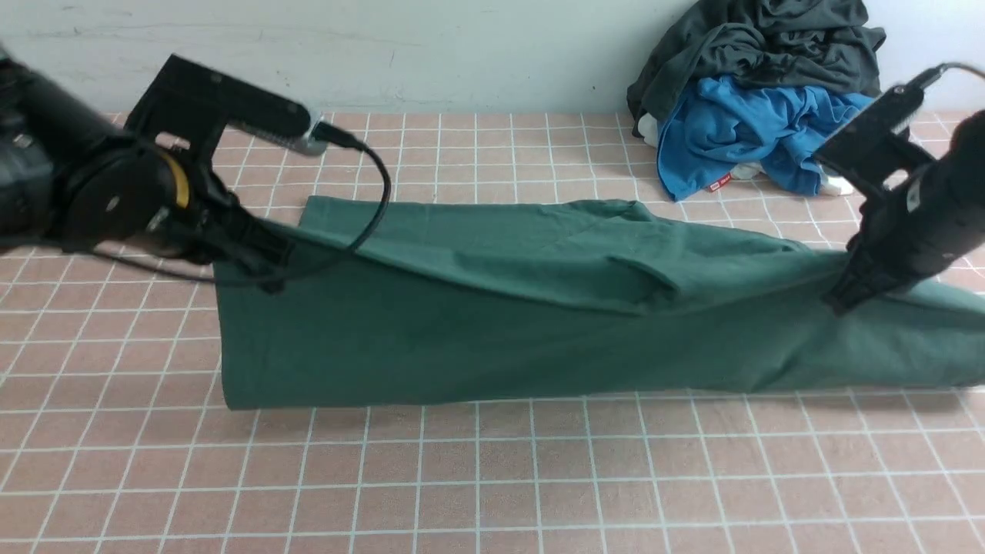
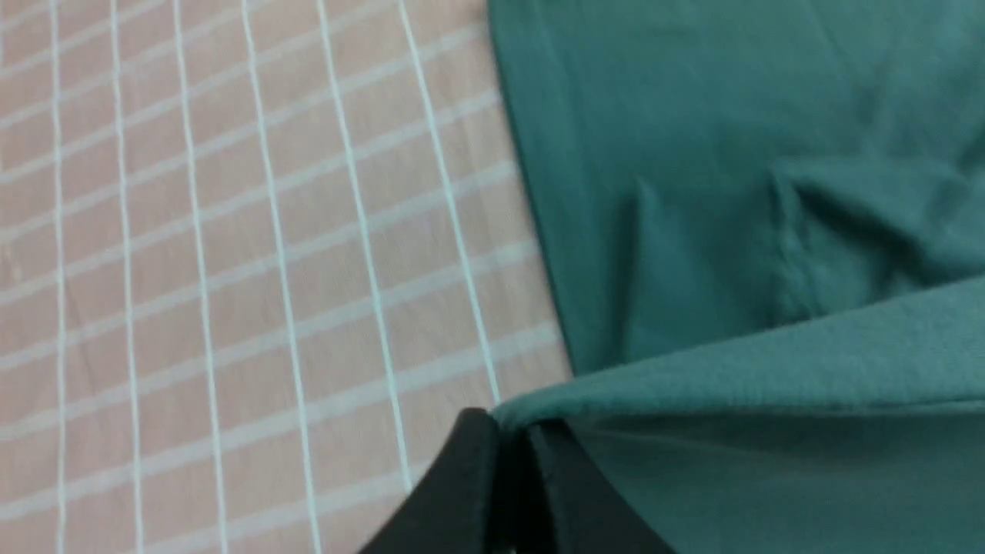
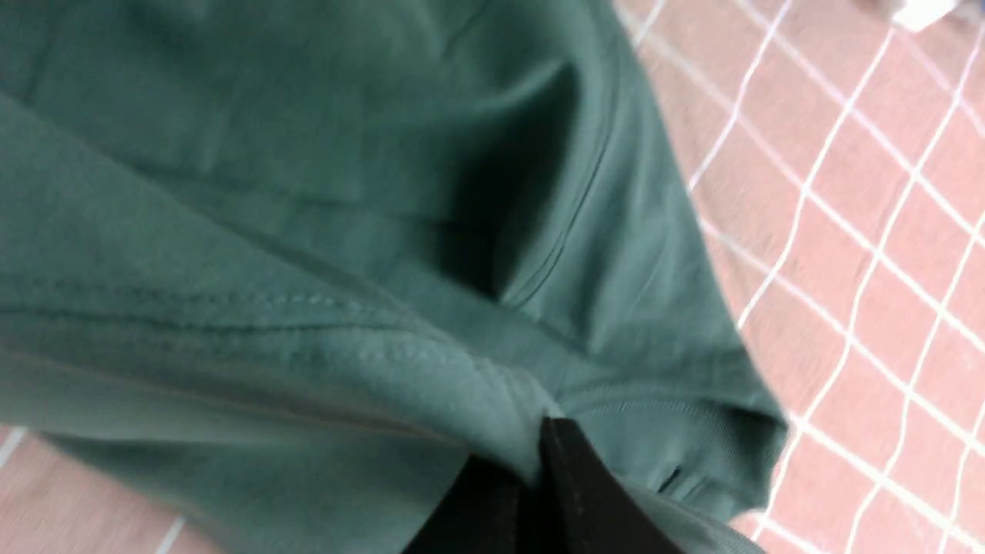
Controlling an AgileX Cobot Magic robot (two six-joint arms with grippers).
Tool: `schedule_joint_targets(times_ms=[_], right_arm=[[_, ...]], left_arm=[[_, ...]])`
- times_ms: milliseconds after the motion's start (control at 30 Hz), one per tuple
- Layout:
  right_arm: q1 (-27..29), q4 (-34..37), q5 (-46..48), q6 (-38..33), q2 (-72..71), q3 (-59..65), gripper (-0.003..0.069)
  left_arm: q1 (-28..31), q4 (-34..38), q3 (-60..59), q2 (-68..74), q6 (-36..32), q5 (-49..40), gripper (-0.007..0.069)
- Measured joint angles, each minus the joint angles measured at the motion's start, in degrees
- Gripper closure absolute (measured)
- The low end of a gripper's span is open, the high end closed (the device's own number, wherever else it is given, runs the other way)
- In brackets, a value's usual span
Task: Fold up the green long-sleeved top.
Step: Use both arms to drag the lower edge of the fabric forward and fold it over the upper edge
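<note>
I see the top (image 1: pixel 492 323) stretched as a long band across the tiles (image 1: pixel 492 477). Its long axis runs left to right, and its right end passes out of the front view. My left gripper (image 1: pixel 271 283) is clenched on the left edge. My right gripper (image 1: pixel 837 302) is clenched on a fold near the right end, and a raised ridge of cloth runs between them. A blue garment (image 1: pixel 739 131) and a grey garment (image 1: pixel 762 46) are heaped far right, by the wall.

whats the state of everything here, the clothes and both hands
green long-sleeved top: one edge lifted at both ends, the rest draped on the table
left hand: shut on the top's edge
right hand: shut on the top's edge
blue garment: crumpled in a heap by the wall
dark grey garment: crumpled, piled on the blue one
</note>
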State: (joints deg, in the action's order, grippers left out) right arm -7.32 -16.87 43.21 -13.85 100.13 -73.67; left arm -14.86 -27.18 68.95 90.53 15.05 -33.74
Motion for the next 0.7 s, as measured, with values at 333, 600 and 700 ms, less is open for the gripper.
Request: schedule_joint_targets(times_ms=[333, 600, 700], right_arm=[[2.27, 0.36, -1.83, 0.56, 17.42, -17.77, 0.0638], [2.45, -0.09, 0.04, 11.48, 24.38, -26.26, 0.0421], [2.45, -0.28, 3.79, 13.40, 23.94, -29.90, 0.0364]], left_arm=[[1.71, -0.05, 31.61, 31.00, -1.63, -2.58, 0.0607], [1.77, 0.03, 47.97, 44.91, -0.86, -5.34, 0.0489], [2.10, -1.37, 51.13, 44.84, -0.45, -6.39, 0.0391]])
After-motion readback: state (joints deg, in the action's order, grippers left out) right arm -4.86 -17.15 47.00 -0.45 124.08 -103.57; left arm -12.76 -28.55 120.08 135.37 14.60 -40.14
